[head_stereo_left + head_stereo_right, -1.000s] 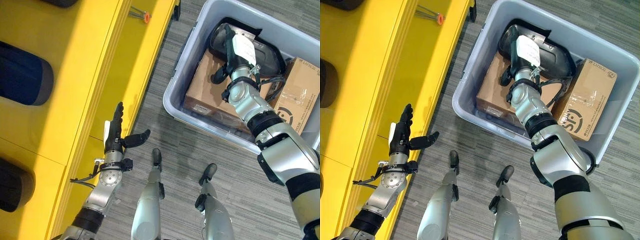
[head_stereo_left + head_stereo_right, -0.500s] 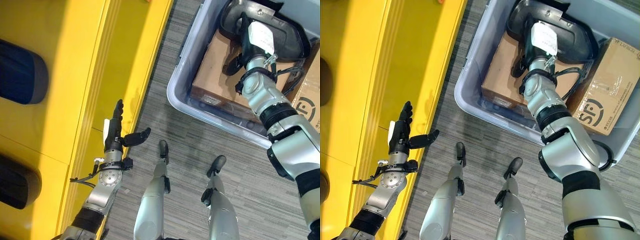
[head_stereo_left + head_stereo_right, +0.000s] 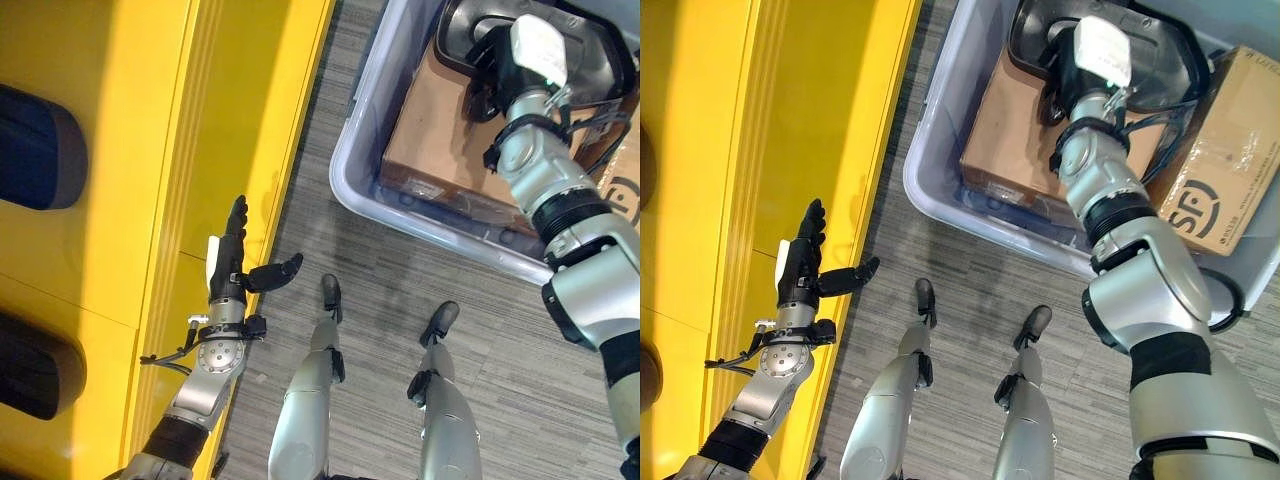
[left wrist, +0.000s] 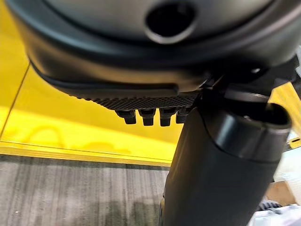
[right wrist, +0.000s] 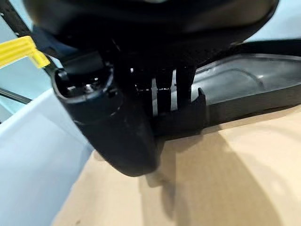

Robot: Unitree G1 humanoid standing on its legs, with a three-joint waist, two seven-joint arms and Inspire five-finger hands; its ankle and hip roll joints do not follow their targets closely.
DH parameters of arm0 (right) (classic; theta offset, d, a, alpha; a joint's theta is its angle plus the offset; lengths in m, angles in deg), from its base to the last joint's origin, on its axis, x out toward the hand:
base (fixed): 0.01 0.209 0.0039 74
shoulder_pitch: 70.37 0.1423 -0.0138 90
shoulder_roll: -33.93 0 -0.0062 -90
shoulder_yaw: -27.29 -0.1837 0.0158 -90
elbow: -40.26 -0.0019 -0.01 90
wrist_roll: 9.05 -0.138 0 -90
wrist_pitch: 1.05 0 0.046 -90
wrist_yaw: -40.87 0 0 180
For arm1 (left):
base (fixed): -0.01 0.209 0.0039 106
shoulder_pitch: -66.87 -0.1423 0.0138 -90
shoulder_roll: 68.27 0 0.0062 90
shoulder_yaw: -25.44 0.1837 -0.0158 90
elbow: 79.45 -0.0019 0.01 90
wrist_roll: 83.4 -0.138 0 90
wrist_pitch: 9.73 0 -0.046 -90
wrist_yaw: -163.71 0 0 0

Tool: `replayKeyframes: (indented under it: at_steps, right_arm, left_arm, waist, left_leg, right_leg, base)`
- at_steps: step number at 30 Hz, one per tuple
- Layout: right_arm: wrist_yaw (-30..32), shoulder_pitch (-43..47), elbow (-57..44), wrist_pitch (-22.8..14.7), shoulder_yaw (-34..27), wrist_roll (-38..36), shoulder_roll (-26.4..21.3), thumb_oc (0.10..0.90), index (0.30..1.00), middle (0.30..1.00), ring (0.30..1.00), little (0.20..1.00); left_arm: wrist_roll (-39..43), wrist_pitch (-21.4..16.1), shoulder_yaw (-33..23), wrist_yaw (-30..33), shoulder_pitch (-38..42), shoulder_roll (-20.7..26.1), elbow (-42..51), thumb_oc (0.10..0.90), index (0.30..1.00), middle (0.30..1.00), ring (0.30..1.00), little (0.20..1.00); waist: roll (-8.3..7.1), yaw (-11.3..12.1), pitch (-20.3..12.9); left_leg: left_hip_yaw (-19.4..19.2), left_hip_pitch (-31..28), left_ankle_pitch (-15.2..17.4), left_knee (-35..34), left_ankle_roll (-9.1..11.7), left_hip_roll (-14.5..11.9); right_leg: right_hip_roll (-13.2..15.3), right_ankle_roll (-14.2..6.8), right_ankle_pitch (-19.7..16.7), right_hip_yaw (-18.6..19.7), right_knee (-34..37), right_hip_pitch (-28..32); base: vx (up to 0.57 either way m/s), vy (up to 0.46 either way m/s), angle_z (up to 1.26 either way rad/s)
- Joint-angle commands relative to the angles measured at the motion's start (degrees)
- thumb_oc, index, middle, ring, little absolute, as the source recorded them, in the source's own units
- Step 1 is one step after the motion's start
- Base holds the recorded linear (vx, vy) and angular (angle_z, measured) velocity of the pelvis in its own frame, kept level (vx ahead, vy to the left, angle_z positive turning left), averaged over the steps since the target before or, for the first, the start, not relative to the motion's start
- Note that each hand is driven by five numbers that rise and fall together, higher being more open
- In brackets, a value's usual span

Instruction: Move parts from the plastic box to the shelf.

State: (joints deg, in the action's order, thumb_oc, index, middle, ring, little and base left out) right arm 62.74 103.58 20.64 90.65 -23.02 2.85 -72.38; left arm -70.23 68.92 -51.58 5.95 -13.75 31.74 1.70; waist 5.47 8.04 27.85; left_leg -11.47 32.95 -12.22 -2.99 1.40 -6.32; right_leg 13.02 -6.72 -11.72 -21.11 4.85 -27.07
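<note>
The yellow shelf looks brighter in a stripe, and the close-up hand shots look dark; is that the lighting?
In the left eye view a bright band of light runs along the yellow shelf. In the right wrist view the right hand is dark against the light, casting a shadow on the cardboard box.

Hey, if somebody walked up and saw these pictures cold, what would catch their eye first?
Probably the big bright yellow shelf filling the robot's left side, with the left hand held open beside its edge. Next, the pale grey plastic box on the floor to the right, packed with brown cardboard boxes. There the right hand reaches onto a glossy black moulded plastic part lying on top.
</note>
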Motion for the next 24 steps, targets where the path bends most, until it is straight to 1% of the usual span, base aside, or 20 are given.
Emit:
replayKeyframes:
  at_steps: [1,12,17,18,19,20,21,22,23,24]
  right_arm:
    - [-0.6,7.4,4.4,1.0,4.9,1.4,-1.4,0.4,0.3,0.3,0.3,0.3]
    - [-0.1,7.6,3.7,1.4,6.4,4.7,-1.7,0.4,0.3,0.3,0.3,0.3]
    - [-0.1,7.5,0.8,1.2,7.5,6.9,-2.3,0.4,0.3,0.3,0.3,0.3]
    - [-0.1,7.4,0.7,1.3,7.4,6.9,-2.3,0.4,0.3,0.3,0.3,0.3]
    - [-0.2,7.2,-2.4,1.0,7.9,7.6,-2.8,0.4,0.3,0.3,0.3,0.3]
    - [-0.3,7.0,-2.6,1.1,7.8,7.6,-2.9,0.4,0.3,0.3,0.3,0.3]
    - [-0.5,6.8,-3.9,1.0,8.1,8.2,-3.2,0.4,0.3,0.3,0.3,0.3]
    - [-0.6,5.5,-10.2,0.7,7.5,8.8,-4.8,0.4,0.3,0.3,0.3,0.3]
    - [-0.6,5.1,-12.8,0.4,6.8,8.6,-5.4,0.4,0.3,0.3,0.3,0.3]
    - [-0.7,4.7,-13.3,0.6,6.5,8.7,-5.6,0.4,0.3,0.3,0.3,0.3]
  left_arm:
    - [-0.5,-4.8,-3.1,1.9,-1.0,3.6,7.1,0.9,1.0,1.0,1.0,1.0]
    - [-0.5,-4.9,-3.6,2.1,-1.2,3.6,7.2,0.9,1.0,1.0,1.0,1.0]
    - [-0.8,-4.8,-3.8,1.9,-0.7,4.0,7.1,0.9,1.0,1.0,1.0,1.0]
    - [-0.8,-4.7,-3.8,1.8,-0.8,4.0,7.1,0.9,1.0,1.0,1.0,1.0]
    - [-1.1,-4.6,-4.1,1.6,-0.8,4.2,7.3,0.9,1.0,1.0,1.0,1.0]
    - [-1.1,-4.6,-4.1,1.6,-0.9,4.2,7.3,0.9,1.0,1.0,1.0,1.0]
    - [-1.3,-4.5,-4.1,1.5,-0.9,4.4,7.1,0.9,1.0,1.0,1.0,1.0]
    - [-1.6,-4.3,-4.6,1.2,-1.1,4.8,6.9,0.9,1.0,1.0,1.0,1.0]
    - [-1.8,-4.2,-4.9,1.1,-1.2,4.9,6.9,0.9,1.0,1.0,1.0,1.0]
    - [-1.8,-4.2,-4.9,1.1,-1.3,5.0,7.0,0.9,1.0,1.0,1.0,1.0]
  waist:
    - [-0.68,-0.8,1.9]
    - [-0.95,-0.9,1.9]
    - [-1.98,-1.4,1.9]
    - [-1.99,-1.4,1.9]
    - [-2.84,-1.7,1.6]
    - [-2.85,-1.7,1.7]
    - [-3.24,-1.9,1.4]
    - [-4.6,-2.4,0.1]
    - [-5.03,-2.8,-0.4]
    - [-5.11,-2.7,-0.4]
  left_leg:
    - [-0.7,-3.2,2.9,-1.5,5.4,-1.7]
    - [-0.7,-3.7,2.9,-1.6,5.5,-1.8]
    - [-0.7,-5.1,3.0,-1.5,5.6,-2.1]
    - [-0.7,-5.2,3.0,-1.5,5.6,-2.1]
    - [-0.7,-6.0,3.1,-1.4,5.7,-2.5]
    - [-0.7,-6.2,3.1,-1.5,5.7,-2.5]
    - [-0.6,-6.5,3.2,-1.4,5.7,-2.6]
    - [-0.4,-7.9,3.4,-1.4,5.8,-3.2]
    - [-0.4,-8.3,3.4,-1.4,5.9,-3.4]
    - [-0.4,-8.5,3.5,-1.4,5.9,-3.4]
  right_leg:
    - [4.1,-6.0,2.4,3.8,-3.3,3.0]
    - [3.9,-5.9,2.3,3.6,-3.4,3.1]
    - [3.6,-5.9,2.2,3.5,-3.3,4.7]
    - [3.6,-5.9,2.1,3.4,-3.2,4.9]
    - [3.4,-5.9,2.1,3.5,-3.1,5.7]
    - [3.4,-5.9,2.0,3.5,-3.1,5.9]
    - [3.3,-5.9,2.0,3.4,-3.0,6.3]
    - [3.1,-5.9,1.9,3.2,-2.8,7.7]
    - [3.0,-5.8,1.9,3.2,-2.8,8.2]
    - [3.0,-5.8,1.9,3.2,-2.7,8.3]
  base:
    - [0.0,0.0,0.0]
    - [0.0,0.0,0.0]
    - [0.0,0.0,0.0]
    - [0.0,0.0,0.0]
    - [0.0,0.0,0.0]
    - [0.0,0.0,0.0]
    - [0.01,-0.036,0.0]
    - [0.02,-0.045,0.0]
    - [0.02,-0.037,0.03]
    - [0.0,0.0,0.0]
